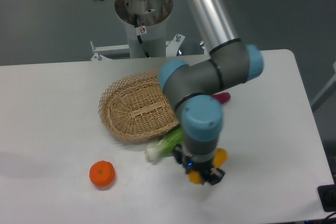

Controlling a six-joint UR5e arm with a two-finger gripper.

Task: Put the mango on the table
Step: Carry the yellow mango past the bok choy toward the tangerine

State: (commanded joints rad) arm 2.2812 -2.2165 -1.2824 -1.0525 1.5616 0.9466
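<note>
The mango is a yellow-orange fruit mostly hidden under the arm's wrist; one end shows at the right of the gripper and another bit at about. My gripper points down over the white table at the front right and is closed around the mango, low over the tabletop. Whether the fruit touches the table cannot be told.
An oval wicker basket lies at the table's middle. A green-white leek lies just left of the gripper. A round orange tangerine sits at the front left. A magenta object peeks out behind the arm.
</note>
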